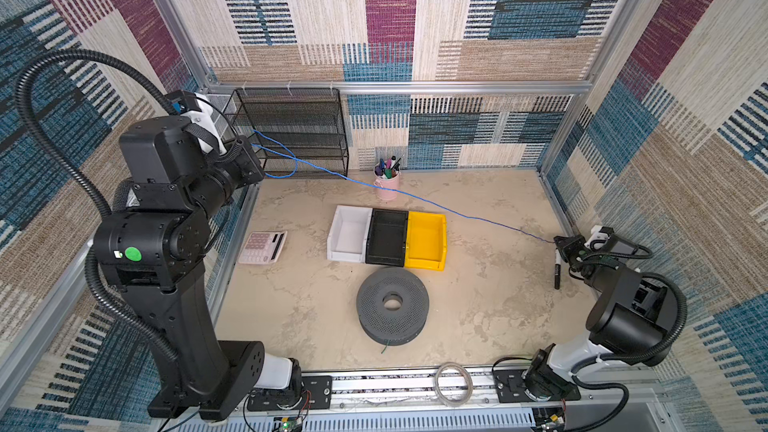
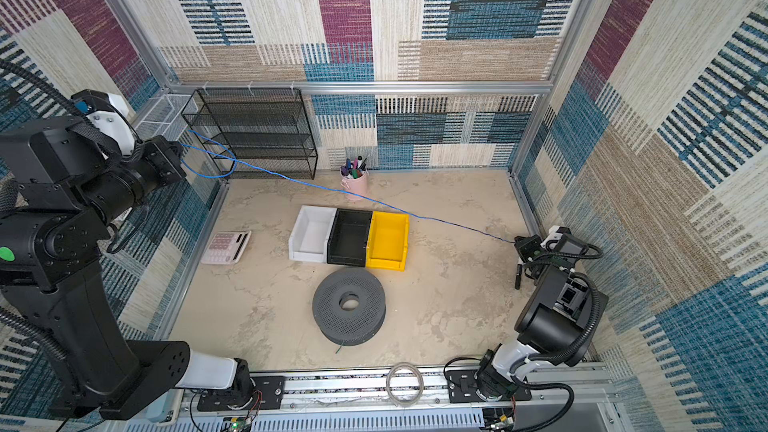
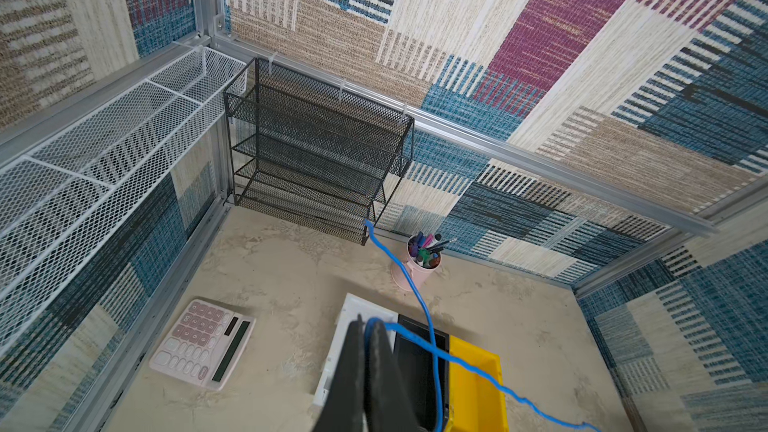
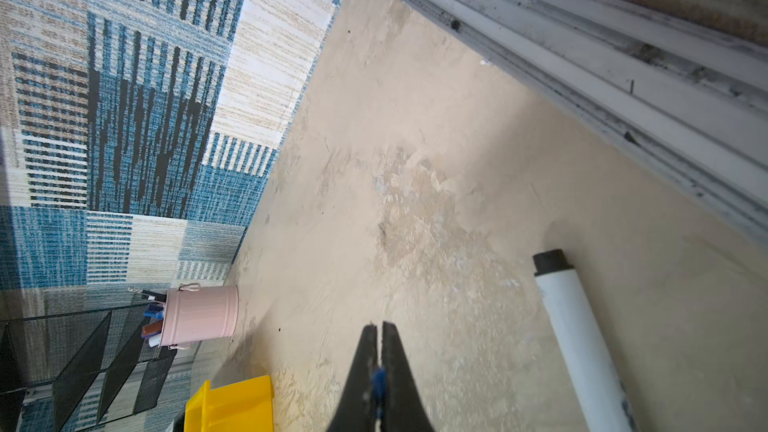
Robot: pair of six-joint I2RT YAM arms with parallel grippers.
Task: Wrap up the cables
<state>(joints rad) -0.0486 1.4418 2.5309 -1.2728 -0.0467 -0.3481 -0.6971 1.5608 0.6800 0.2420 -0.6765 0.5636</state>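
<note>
At the far left, your left gripper [image 3: 368, 328] is raised beside the black wire-mesh rack [image 1: 291, 130]. Its two dark, tapered fingers are pressed together on the cable [image 1: 469, 218], a thin, bright blue, slightly kinked wire. From that pinch a slack loop hangs in front of the rack and a short free end sticks up, while the long stretch runs almost straight through the air to your right gripper [image 4: 379, 332]. Below the raised arm, a pale pink calculator [image 1: 262, 248] with rounded keys lies flat on the mottled beige table [image 1: 478, 305]. In both top views the wire crosses a ribbed pink cup [image 1: 387, 191] stuffed with pens, then passes behind three touching rectangular plastic bins: white [image 1: 351, 234], black [image 1: 386, 238] and yellow [image 1: 426, 241]. In front of the bins sits a round grey spool [image 1: 392, 305], perforated all over, with a hole in its centre. A ring of clear tubing [image 1: 453, 384] rests on the aluminium rail at the front edge. At the far right, your right gripper sits low near the table's edge, its narrow fingers clamped on the wire's other end. A white-barrelled, black-tipped marker [image 4: 582, 347] lies just beside it.
</note>
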